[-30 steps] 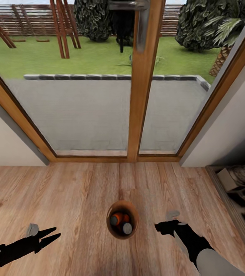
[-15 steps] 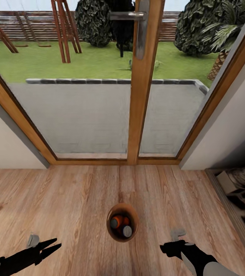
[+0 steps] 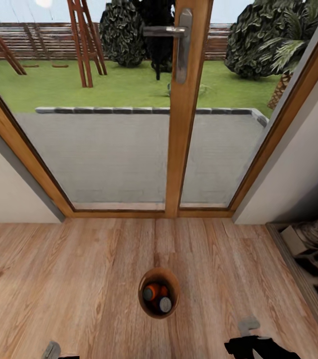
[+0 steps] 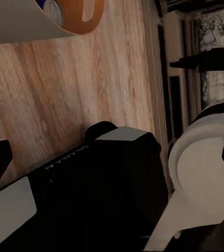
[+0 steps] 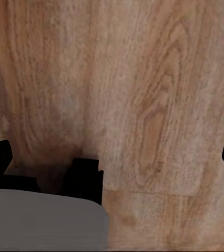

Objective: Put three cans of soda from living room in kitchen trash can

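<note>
Standing on the wood floor (image 3: 79,279) before the glass door (image 3: 184,109), the tash can (image 3: 159,292) holds soda cans (image 3: 151,291), apparently deposited; both grippers' spread cannot be told.

Inside the tash can (image 3: 159,279), cans of soda (image 3: 155,293) overlapping, count unclear. Left hand (image 3: 52,351) and right hand (image 3: 252,344) cropped by the bottom edge.

Both arms low at head view's bottom edge. Right gripper (image 5: 112,157) fingers spread wide, nothing between them. Left gripper (image 3: 54,351) barely visible, state unclear.
</note>
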Controlling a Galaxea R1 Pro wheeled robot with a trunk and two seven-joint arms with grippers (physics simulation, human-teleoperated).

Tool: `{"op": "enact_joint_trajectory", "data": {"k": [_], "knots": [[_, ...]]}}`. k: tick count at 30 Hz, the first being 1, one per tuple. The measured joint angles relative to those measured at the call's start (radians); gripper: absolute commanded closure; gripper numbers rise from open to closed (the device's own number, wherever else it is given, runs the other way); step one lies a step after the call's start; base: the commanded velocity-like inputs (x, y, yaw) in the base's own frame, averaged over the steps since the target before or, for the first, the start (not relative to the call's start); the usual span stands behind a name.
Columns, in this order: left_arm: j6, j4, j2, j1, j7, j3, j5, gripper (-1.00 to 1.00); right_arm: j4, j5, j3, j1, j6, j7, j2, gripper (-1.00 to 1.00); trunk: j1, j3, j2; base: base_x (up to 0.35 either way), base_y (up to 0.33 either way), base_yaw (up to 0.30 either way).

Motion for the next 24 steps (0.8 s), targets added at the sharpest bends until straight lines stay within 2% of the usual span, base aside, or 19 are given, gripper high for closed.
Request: {"op": "enact_joint_trajectory", "data": {"k": [2,4,5,9,14,24], "knots": [[-0.001,0.018,-0.025,0.002,0.078,0.001,-0.047,-1.0,0.017,-0.009,0.0,0.021,0.0,0.0,-0.004,-1.0,0.0,0.003,0.0,0.0,0.0,0.0],[-0.001,0.021,-0.034,0.002,0.111,0.002,-0.066,-1.0,0.019,-0.01,0.0,0.028,0.0,0.0,-0.004,-1.0,0.0,0.007,0.0,0.0,0.0,0.0],[-0.001,0.024,-0.046,0.004,0.16,-0.001,-0.106,-1.0,0.022,-0.011,0.0,0.045,0.0,0.001,-0.006,-1.0,0.0,0.008,0.0,0.0,0.0,0.0],[-0.001,0.025,-0.055,0.016,0.186,0.0,-0.142,-1.0,0.024,-0.012,0.0,0.065,0.0,0.0,-0.009,-1.0,0.0,0.015,0.0,0.0,0.0,0.0],[-0.001,0.026,-0.059,0.024,0.195,0.001,-0.156,-1.0,0.024,-0.012,0.0,0.078,0.0,0.0,-0.011,-1.0,0.0,0.023,0.0,0.0,0.0,0.0],[-0.001,0.025,-0.06,0.026,0.198,0.001,-0.16,-1.0,0.024,-0.012,0.0,0.082,0.0,0.0,-0.014,-1.0,0.0,0.04,0.0,0.0,0.0,0.0]]}}
